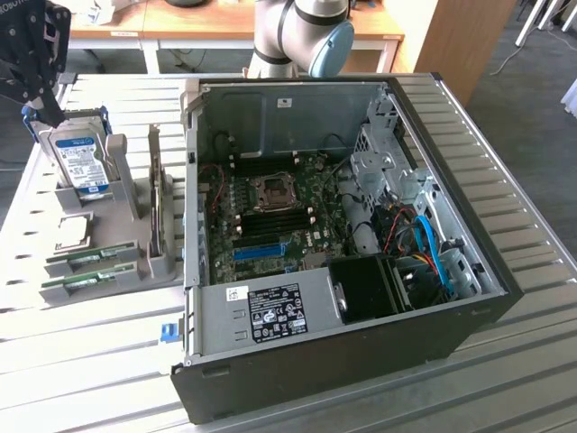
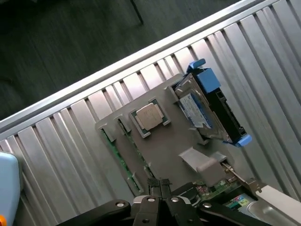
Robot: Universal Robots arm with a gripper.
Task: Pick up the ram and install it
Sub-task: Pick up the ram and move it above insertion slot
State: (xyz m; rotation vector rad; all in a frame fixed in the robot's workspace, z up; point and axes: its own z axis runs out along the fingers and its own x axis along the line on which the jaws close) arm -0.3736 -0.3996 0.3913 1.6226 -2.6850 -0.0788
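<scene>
Green ram sticks sit in the near slots of the grey holder (image 1: 126, 194) at the exterior view's left: one ram stick (image 1: 88, 259) lies just beyond the other ram stick (image 1: 83, 282), and both are untouched. Your gripper (image 1: 45, 104) hangs high over the holder, well above the hard drive (image 1: 79, 162) and the sticks. Its fingers (image 2: 153, 188) are pressed together and pinch nothing. To the right you have the open computer case (image 1: 297, 361).

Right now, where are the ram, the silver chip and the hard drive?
ram (image 1: 90, 259): exterior view, middle of one green stick.
chip (image 2: 149, 117): wrist view, centre of its silver top.
hard drive (image 1: 79, 161): exterior view, its blue label.
</scene>
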